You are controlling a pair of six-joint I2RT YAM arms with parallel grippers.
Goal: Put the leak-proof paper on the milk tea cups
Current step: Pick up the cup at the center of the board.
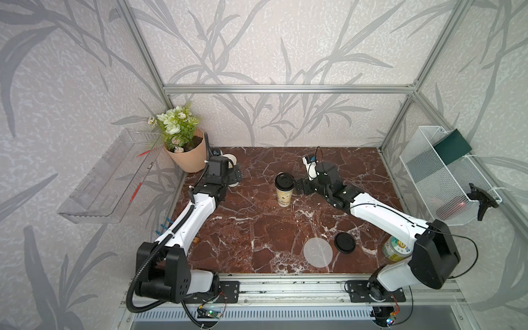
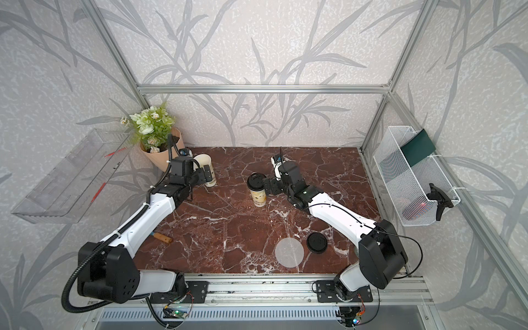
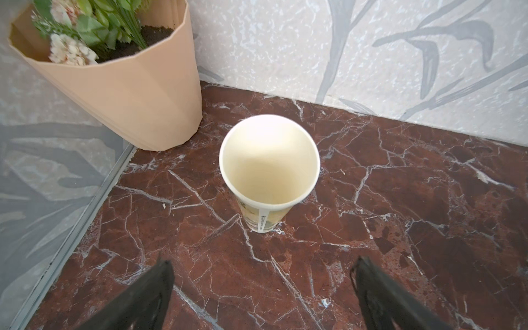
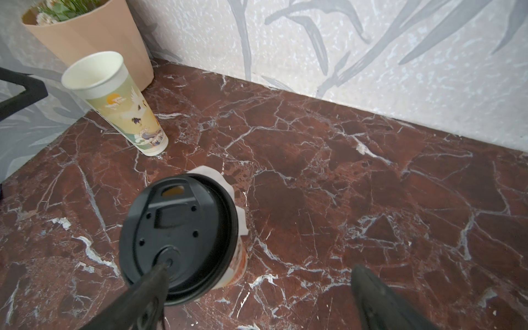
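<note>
Empty, apart: left claw (image 3: 263,264), right claw (image 4: 260,270); bare cup (image 3: 268,160) awaits paper disc (image 1: 318,252), likely a thin-edge pickup next

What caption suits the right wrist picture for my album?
Open right claw by a milk tea cup with leak-proof paper under its black lid; a second cup stands uncovered.

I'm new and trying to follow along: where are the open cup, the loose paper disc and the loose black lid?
open cup (image 3: 268,160), in the left wrist view, on its pale inner wall.
paper disc (image 1: 318,252), in a top view, on its centre.
loose black lid (image 1: 345,242), in a top view, on its middle.
</note>
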